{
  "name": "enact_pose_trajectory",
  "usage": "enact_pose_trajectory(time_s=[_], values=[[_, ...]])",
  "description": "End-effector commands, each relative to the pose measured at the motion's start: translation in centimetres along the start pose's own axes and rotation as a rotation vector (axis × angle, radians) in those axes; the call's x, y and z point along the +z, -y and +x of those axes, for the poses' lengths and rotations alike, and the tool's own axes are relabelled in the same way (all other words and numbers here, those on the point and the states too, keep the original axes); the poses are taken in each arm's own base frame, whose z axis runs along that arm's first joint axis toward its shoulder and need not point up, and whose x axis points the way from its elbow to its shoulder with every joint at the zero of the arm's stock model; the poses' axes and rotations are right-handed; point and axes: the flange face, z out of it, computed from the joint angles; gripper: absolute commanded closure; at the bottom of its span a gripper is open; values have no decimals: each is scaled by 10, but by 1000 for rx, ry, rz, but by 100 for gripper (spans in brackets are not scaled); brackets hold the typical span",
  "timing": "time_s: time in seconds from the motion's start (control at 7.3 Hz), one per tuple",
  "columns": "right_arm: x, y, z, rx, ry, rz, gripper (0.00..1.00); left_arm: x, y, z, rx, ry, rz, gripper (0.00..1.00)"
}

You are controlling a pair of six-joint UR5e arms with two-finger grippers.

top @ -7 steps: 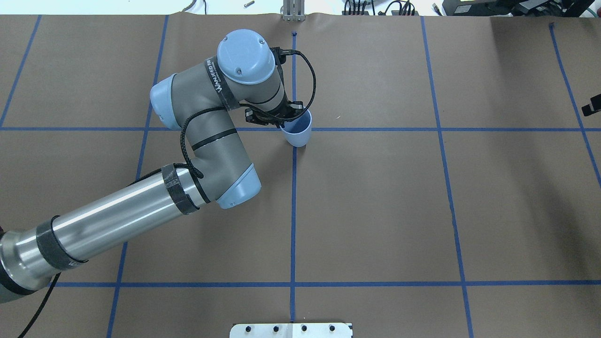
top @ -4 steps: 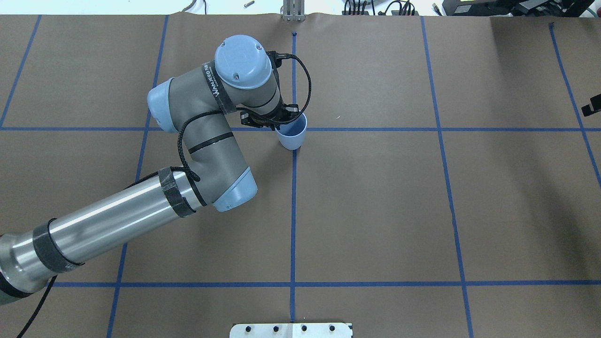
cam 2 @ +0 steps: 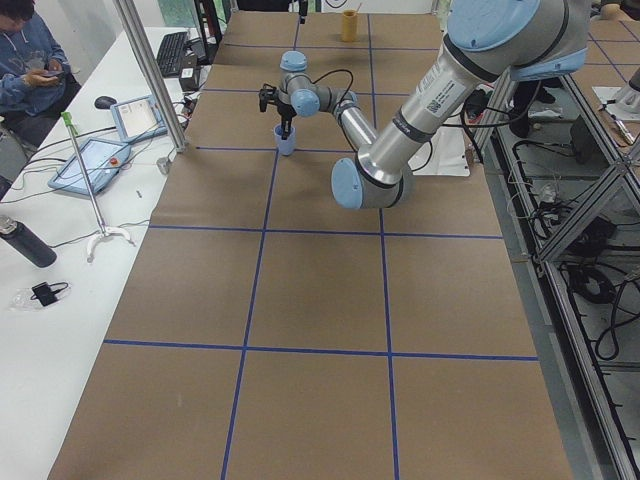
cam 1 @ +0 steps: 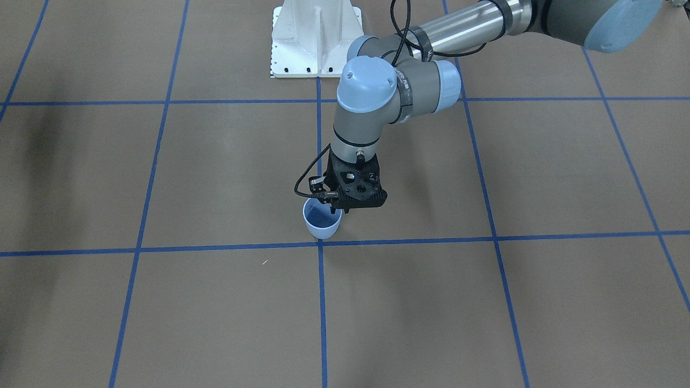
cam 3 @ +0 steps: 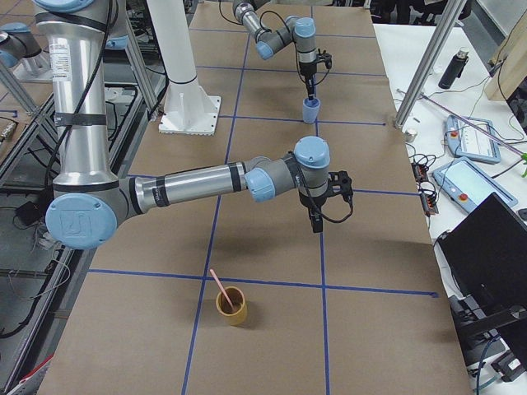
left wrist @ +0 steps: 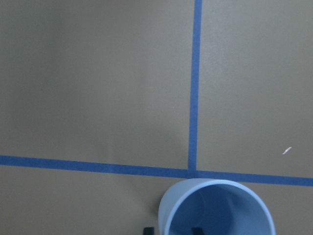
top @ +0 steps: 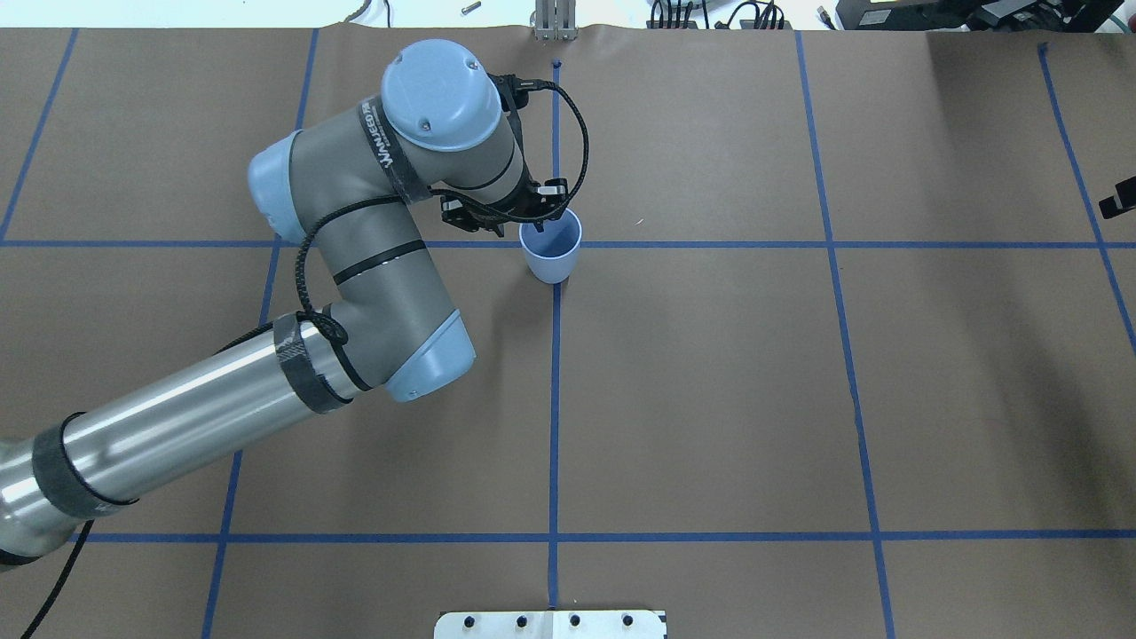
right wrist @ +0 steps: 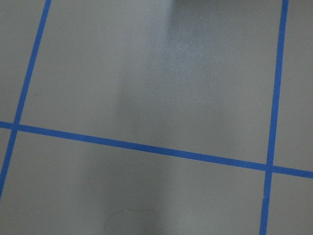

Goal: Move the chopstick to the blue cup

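Left hand (cam 1: 339, 208) straddles the blue cup (cam 1: 322, 222) rim, fingers narrowly parted; right hand (cam 3: 316, 224) hovers over the worktop (top: 710, 399), grip impossible to tell

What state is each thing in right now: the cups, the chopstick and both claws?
blue cup: upright, empty.
chopstick: leaning in the orange cup.
orange cup: upright, holding the chopstick.
left claw: open, astride the blue cup's rim.
right claw: pointing down, holding nothing visible; open or shut cannot be told.
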Motion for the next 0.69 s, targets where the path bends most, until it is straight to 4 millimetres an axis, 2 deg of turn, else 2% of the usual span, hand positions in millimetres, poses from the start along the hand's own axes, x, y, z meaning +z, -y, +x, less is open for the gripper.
enact_pose_trajectory(time_s=[0.0,0.14,0.27,0.41,0.55], values=[[-2,2,-3,-8,2,6,0,-68,-4,-78,-5,-22,6,2],[-1,-5,1,0,1,0,0,-92,4,-117,88,-37,-6,2],[-4,-20,3,13,4,15,0,-98,9,-174,120,-13,-18,2],[-5,-38,9,66,20,59,0,-103,16,-215,164,10,-24,2],[4,-92,35,69,32,61,0,-99,19,-231,186,27,-31,2]])
